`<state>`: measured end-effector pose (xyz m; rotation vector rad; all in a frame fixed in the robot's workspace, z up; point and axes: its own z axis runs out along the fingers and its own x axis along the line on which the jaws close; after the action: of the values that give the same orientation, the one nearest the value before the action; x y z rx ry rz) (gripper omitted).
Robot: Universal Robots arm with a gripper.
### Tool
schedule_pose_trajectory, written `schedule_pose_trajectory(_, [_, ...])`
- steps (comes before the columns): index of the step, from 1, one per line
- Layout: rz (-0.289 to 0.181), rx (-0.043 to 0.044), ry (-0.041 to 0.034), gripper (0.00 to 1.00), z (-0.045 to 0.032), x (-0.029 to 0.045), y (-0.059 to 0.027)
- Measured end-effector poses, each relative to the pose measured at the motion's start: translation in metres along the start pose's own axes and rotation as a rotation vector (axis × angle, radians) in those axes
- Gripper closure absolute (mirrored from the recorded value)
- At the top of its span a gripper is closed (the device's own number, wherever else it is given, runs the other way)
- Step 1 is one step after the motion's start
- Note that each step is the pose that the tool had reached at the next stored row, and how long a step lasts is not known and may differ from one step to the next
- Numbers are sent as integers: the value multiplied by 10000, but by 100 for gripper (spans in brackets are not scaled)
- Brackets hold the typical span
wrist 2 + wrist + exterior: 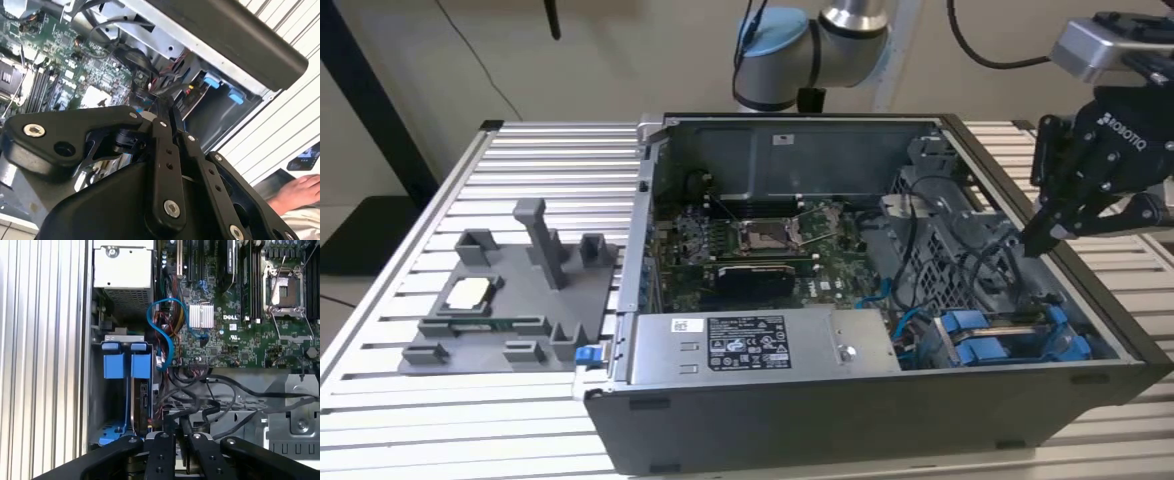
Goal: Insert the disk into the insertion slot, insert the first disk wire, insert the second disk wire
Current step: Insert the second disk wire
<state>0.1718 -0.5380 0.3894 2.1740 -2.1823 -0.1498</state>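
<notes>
Blue plastic frames the disk (983, 342), which sits in the drive bay at the corner of the open computer case (854, 430), just beside the power supply (747, 345). Black cables (220, 400) crowd the gap between the bay and the motherboard (225, 315). The jaws hang by the case's wall on the exterior view's right, clenched together. I cannot tell whether they pinch a wire. The slatted worktop (520, 150) lies around the case.

Open computer case (854, 425), grey parts fixture (480, 268)
</notes>
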Motion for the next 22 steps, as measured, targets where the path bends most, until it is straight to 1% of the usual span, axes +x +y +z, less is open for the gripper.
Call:
schedule_pose_trajectory(5, [1, 0, 0, 84, 20, 30, 214])
schedule_pose_trajectory(8, [1, 0, 1, 84, 38, 58, 282])
schedule_pose_trajectory(9, [0, 0, 0, 84, 45, 73, 293])
schedule_pose_trajectory(12, [-9, 13, -35, 84, 71, 143, 320])
schedule_pose_trajectory(14, [-27, 33, -75, 84, 93, 197, 331])
schedule_pose_trajectory(16, [-68, 59, -123, 84, 115, 232, 335])
schedule_pose_trajectory(17, [-108, 76, -149, 84, 125, 242, 334])
schedule_pose_trajectory(19, [-210, 110, -176, 84, 144, 254, 332])
schedule_pose_trajectory(22, [-399, 159, -176, 84, 166, 264, 331])
